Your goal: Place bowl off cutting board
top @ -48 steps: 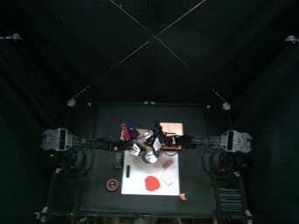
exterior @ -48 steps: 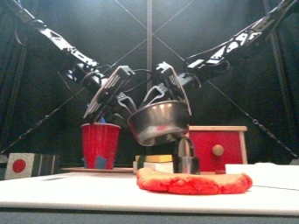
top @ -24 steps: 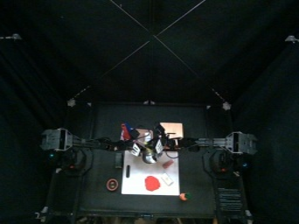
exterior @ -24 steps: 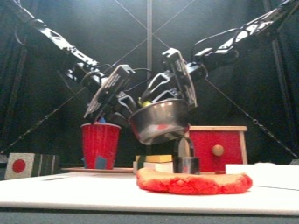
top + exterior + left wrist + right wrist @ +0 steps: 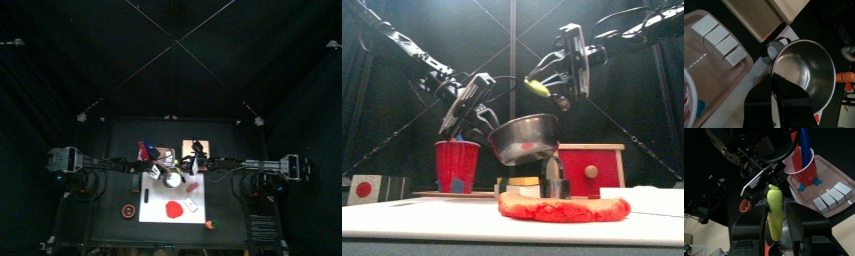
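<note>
The left gripper (image 5: 486,118), jaws nearly closed, pinches the rim of the small round silvery-grey bowl (image 5: 525,138) and holds it tilted in the air above the flat white rectangular cutting board (image 5: 154,210), over its 12 o'clock end in the top view. The right gripper (image 5: 545,88) hangs higher, at about 1 o'clock from the bowl in the front view, jaws partly parted around a yellow-green banana-like object (image 5: 774,210). A red plastic cup (image 5: 456,165) stands at the bowl's 8 o'clock, a lumpy red disc (image 5: 563,207) lies at its 6 o'clock, and a tan box with a red drawer stands on the table.
</note>
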